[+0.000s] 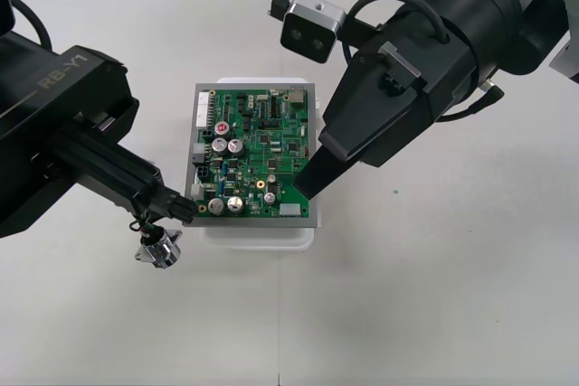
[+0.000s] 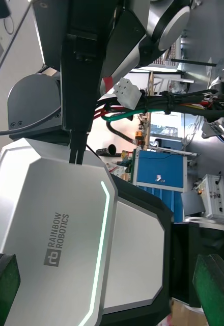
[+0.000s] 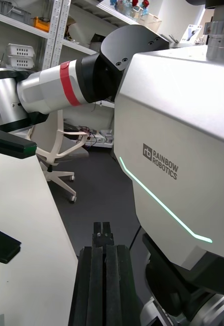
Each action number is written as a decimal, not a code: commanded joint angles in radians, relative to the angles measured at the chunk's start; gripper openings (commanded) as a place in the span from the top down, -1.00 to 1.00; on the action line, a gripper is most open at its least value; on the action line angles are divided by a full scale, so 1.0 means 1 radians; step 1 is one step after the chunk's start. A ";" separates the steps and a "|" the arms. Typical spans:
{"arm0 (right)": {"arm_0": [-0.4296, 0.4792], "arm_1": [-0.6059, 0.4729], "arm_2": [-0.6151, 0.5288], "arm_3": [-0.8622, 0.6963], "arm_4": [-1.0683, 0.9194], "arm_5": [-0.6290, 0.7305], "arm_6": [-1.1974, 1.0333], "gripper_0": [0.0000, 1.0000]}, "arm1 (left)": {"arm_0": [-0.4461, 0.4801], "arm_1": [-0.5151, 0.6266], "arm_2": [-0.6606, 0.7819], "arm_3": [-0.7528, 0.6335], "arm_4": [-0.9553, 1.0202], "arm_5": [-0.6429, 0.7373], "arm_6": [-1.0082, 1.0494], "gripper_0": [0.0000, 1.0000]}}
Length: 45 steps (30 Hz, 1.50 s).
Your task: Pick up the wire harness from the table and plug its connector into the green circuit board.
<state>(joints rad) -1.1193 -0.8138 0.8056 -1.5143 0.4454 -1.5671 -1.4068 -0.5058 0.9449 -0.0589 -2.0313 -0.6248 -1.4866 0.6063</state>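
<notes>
The green circuit board (image 1: pixel 258 155) lies on its white base (image 1: pixel 262 234) at mid-table. My left gripper (image 1: pixel 185 212) reaches in from the left to the board's front-left corner. Its fingers (image 3: pixel 106 275) are pressed together, shut on the wire harness. The harness's thin wires (image 1: pixel 145 226) drop from the fingertips to the round metal socket (image 1: pixel 159 251), which hangs in the air just below the gripper. The plug is up by the fingers, clear of the board. My right gripper (image 1: pixel 309 183) hovers over the board's right edge, its fingers (image 2: pixel 216 290) spread wide, open and holding nothing.
The right arm's bulky wrist and camera (image 1: pixel 312 24) overhang the board's far right corner. Bare table (image 1: pixel 434 296) stretches in front of and to the right of the board. Dark floor with cables runs along the far edge.
</notes>
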 commanded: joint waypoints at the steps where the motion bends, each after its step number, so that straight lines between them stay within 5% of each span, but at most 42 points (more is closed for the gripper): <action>1: 0.019 -0.013 -0.092 -0.009 0.067 -0.004 0.084 -1.00 | 0.050 0.040 0.059 0.019 0.027 -0.084 -0.048 1.00; 26: 0.190 -0.036 -0.350 -0.147 0.361 -0.004 0.227 -1.00 | 0.274 0.031 0.145 0.126 0.043 -0.084 -0.240 1.00; 45: 0.277 -0.015 -0.488 -0.368 0.789 -0.004 0.238 -1.00 | 0.236 0.023 0.145 0.381 -0.041 -0.084 -0.422 1.00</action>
<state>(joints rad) -0.8450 -0.8215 0.3505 -1.8491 1.1979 -1.5672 -1.1656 -0.2437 0.9450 0.0544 -1.6801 -0.6543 -1.5383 0.2102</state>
